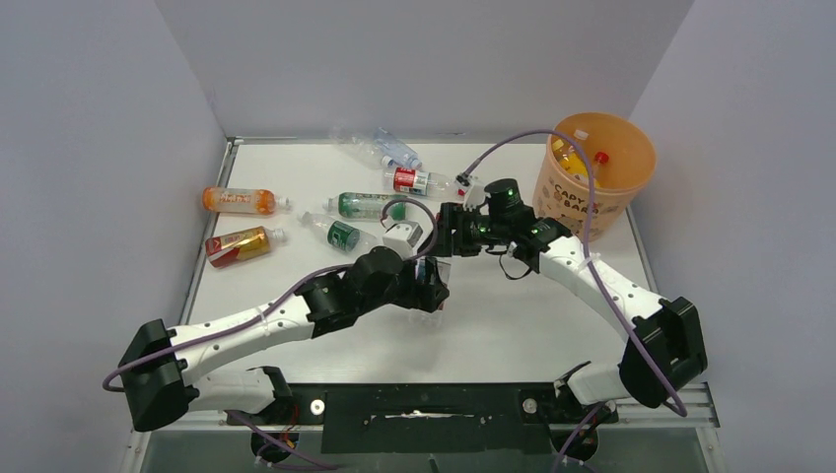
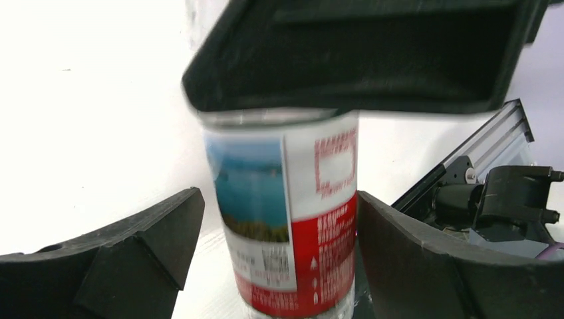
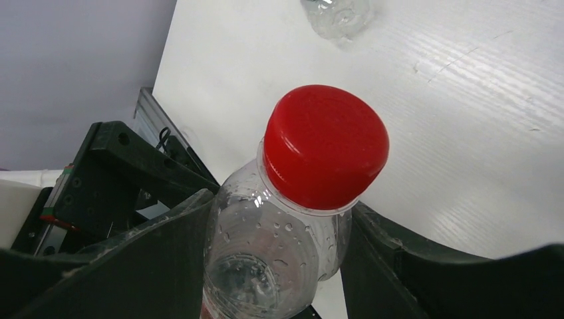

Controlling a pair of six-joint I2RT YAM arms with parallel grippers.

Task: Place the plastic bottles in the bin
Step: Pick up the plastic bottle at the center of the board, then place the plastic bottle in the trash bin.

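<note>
Left of the bin (image 1: 631, 163), the right end effector (image 3: 282, 206) is pinching a red-capped bottle (image 3: 322, 143). The left end effector (image 2: 279, 199) is cupping it, grip unclear. Other bottles (image 1: 370, 205) are lying farther left, by the surface (image 1: 513, 325) edge.

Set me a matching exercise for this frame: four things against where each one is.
1 orange bottle
2 red-capped clear bottle
3 bin
4 yellow bottle

A held in the right gripper
B lying at the left side of the table
C inside the bin
D standing at the table's far right corner

Pairs: 1-B, 2-A, 3-D, 4-C
</note>
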